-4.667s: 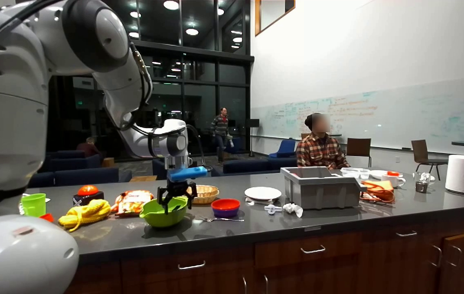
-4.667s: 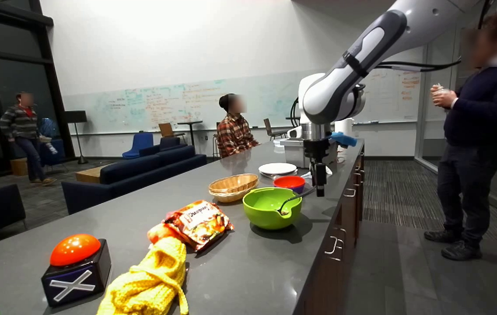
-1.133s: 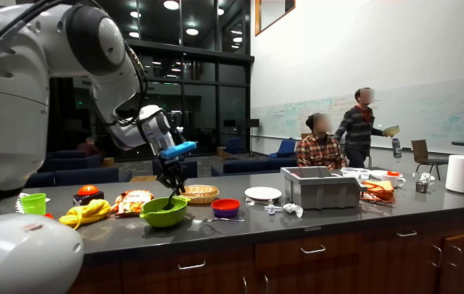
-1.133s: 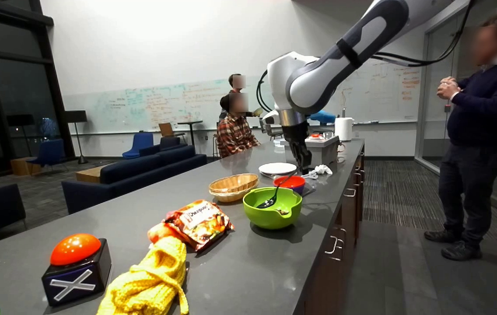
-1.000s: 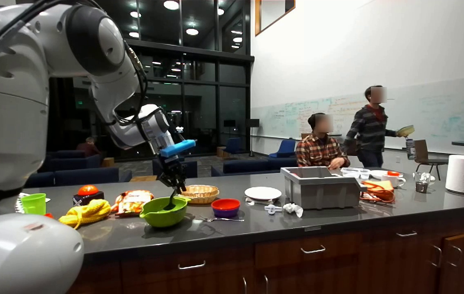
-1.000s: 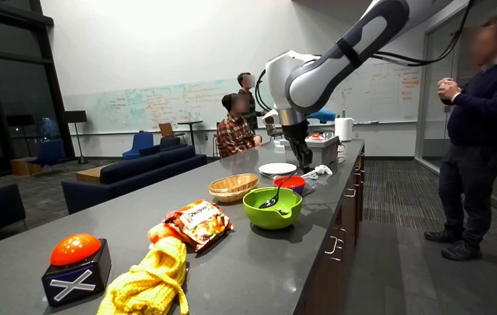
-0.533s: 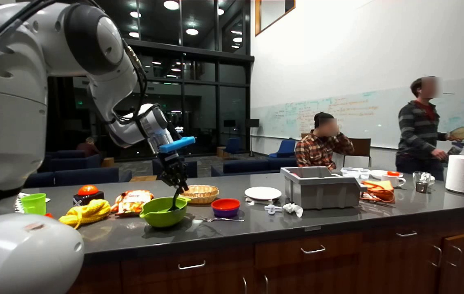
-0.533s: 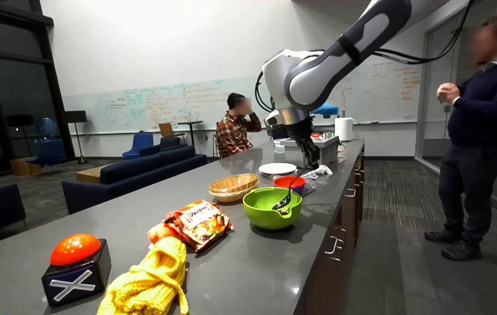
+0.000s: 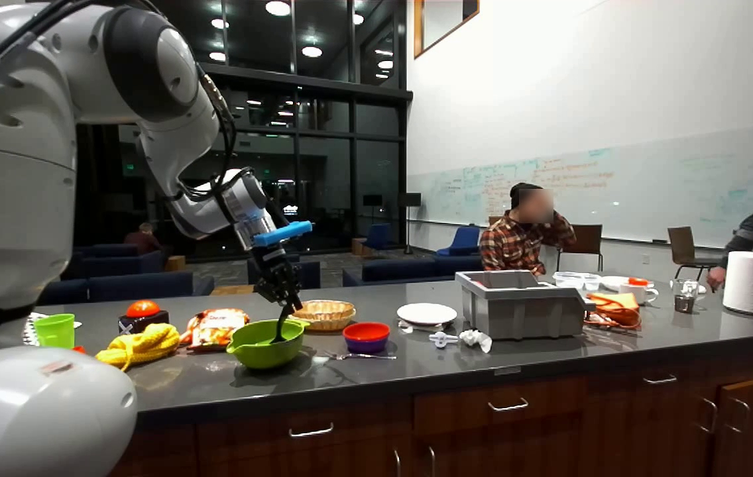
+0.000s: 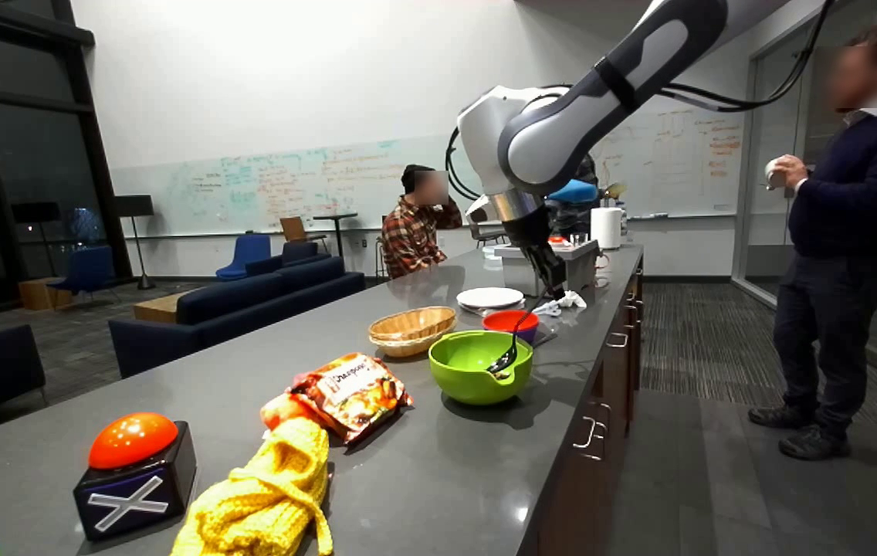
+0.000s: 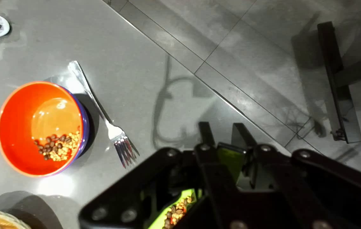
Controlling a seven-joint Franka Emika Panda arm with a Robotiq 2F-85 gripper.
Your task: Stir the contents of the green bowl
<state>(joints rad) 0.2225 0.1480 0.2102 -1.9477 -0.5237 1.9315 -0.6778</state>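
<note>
The green bowl [image 9: 264,356] stands upright on the grey counter in both exterior views. In the wrist view a slice of it [image 11: 155,222] shows at the bottom, holding brown beans and pale seeds [image 11: 174,215]; my own linkage hides the rest. A black spoon [image 10: 514,340] slants down into the bowl, its head low inside beside the notched spout. My gripper [image 9: 295,309] is tilted over and stands above and beyond the bowl's rim, shut on the upper part of the spoon's handle. Dark fingertips [image 11: 206,133] show in the wrist view, a gap between their ends.
Close to the bowl are a red-and-purple bowl [image 11: 40,124], a fork [image 11: 93,95] and a wicker basket [image 10: 411,332]. A snack bag [image 10: 353,394] and yellow knitted pouch [image 10: 269,494] lie along the counter. A grey bin [image 9: 522,311] stands farther off. A man [image 10: 848,216] stands past the counter's edge.
Several seconds ago my gripper was upright; now it leans. Over the last second the spoon's head has swept across the bowl towards the spout. The bowl has stayed put. A walking person moved right.
</note>
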